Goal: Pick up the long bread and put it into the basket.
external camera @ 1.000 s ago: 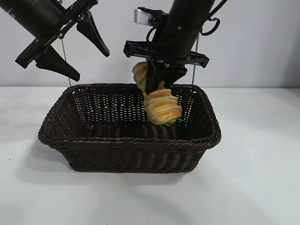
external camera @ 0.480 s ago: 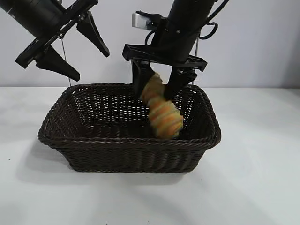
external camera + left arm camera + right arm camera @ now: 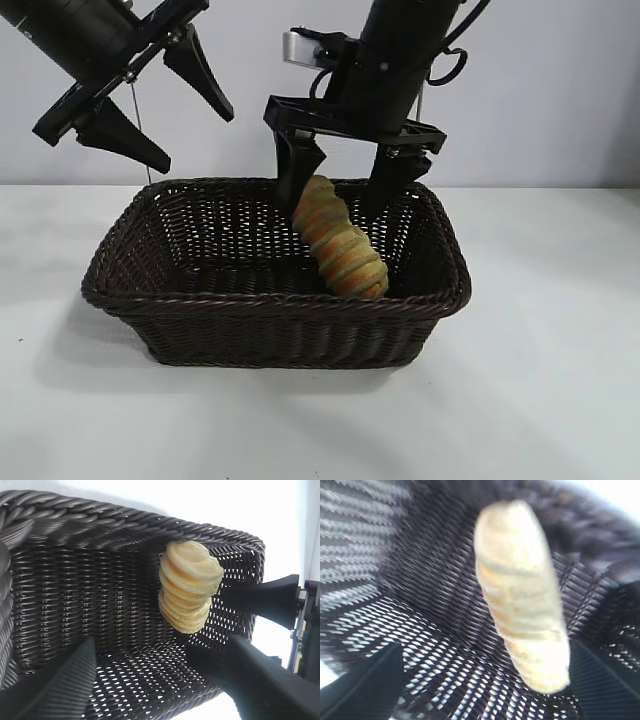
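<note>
Since the earlier frame, the long bread (image 3: 338,240) has been released: it was clamped between the fingers of the right gripper (image 3: 345,195) and is now seen free of them, tilted, with its upper end just below and between the fingertips and its lower end down inside the basket (image 3: 270,305). The right gripper jaws have been spread wide, and nothing is held.

From the exterior view, the loaf is seen directly beneath the right gripper, leaning toward the near right part of the basket. Whether its lower end already rests on the basket floor cannot be told. In the left wrist view, the long bread (image 3: 189,586) is shown end-on against the far wall of the basket (image 3: 125,525), with the two dark fingers (image 3: 260,600) of the right gripper set apart beside it; this separation is less clear from outside. In the right wrist view, the long bread (image 3: 522,595) is blurred and seen lengthwise over the woven floor of the basket (image 3: 410,630).

The left gripper (image 3: 150,95) is held above the left part of the basket, jaws open and empty, well apart from the loaf.

Open floor is left in the basket on the side away from the right gripper, toward the left gripper. The right rim lies near the loaf.

Counted: one loaf, one basket, two grippers.
</note>
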`<state>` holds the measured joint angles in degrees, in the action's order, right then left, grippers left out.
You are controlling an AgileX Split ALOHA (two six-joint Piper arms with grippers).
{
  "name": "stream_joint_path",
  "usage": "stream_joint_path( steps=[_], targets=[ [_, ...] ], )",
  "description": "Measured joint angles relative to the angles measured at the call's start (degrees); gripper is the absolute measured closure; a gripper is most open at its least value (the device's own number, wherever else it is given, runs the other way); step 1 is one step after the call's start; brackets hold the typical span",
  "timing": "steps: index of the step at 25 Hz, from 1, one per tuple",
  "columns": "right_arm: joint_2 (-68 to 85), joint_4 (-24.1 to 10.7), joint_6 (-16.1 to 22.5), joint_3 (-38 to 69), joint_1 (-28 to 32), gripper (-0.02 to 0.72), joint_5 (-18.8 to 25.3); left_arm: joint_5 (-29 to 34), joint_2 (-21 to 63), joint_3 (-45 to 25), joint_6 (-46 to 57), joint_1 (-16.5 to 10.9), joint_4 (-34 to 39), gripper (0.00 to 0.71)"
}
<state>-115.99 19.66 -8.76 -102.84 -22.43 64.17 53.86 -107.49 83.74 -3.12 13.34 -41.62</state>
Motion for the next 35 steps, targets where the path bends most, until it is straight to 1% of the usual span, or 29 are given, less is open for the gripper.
stream_joint_path(
  steps=[7,12,15,35],
  targets=[
    [2.5,2.7,-0.9,0.0,4.8,0.060,2.2,0.0,0.0,0.0,0.0,0.0,0.0,0.187],
    [2.6,8.4,-3.1,0.0,6.9,0.060,3.4,0.0,0.0,0.0,0.0,0.0,0.0,0.187],
    [2.6,10.0,-3.1,0.0,7.1,0.060,3.4,0.0,0.0,0.0,0.0,0.0,0.0,0.187],
    [2.6,10.4,-3.2,0.0,7.2,0.060,3.4,-0.1,0.0,0.0,0.0,0.0,0.0,0.187]
  ],
)
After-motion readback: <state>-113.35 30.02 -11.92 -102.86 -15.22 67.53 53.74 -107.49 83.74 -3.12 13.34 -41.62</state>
